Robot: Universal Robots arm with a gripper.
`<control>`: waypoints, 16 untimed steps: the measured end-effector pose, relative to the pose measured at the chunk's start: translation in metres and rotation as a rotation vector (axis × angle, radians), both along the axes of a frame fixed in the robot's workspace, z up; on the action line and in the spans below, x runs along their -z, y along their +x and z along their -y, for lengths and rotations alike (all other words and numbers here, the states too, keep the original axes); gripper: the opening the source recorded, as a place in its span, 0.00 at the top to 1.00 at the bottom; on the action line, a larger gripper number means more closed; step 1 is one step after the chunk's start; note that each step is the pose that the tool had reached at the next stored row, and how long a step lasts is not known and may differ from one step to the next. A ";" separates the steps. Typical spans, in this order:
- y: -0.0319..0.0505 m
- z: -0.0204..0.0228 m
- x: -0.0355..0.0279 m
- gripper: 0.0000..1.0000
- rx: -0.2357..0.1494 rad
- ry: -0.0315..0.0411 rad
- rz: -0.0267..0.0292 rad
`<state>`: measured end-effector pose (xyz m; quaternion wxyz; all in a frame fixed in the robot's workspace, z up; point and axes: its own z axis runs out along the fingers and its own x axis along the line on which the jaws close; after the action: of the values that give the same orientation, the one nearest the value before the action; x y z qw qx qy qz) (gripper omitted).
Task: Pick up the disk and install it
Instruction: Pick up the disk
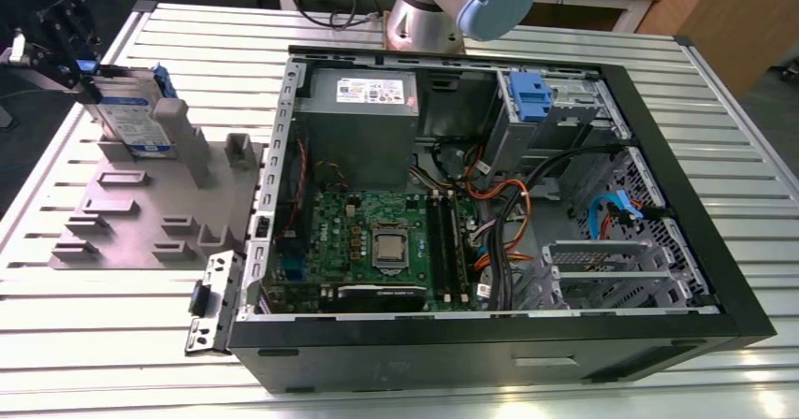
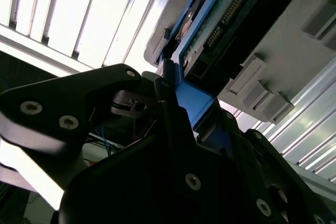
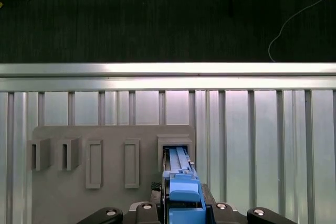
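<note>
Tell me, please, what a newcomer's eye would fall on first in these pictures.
The big black computer case lies open in the middle of the exterior view, its green motherboard and cables bare. At the exterior view's left the disk stands upright in a grey holder on the slatted table, and the gripper is closed on its blue frame.

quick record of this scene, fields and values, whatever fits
disk: upright in a slot of the grey holder
gripper: at the exterior view's left, shut on the disk's blue frame
grey holder: on the slatted table, beside the computer case
computer case: lying on its side, open, motherboard exposed
blue latch: in the case's drive cage
</note>
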<state>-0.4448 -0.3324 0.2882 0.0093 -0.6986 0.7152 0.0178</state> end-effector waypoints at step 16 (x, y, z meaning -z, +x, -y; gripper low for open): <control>0.0000 0.0002 -0.0040 0.63 0.000 0.0001 0.0000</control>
<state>-0.4448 -0.3325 0.2923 0.0094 -0.6986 0.7152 0.0178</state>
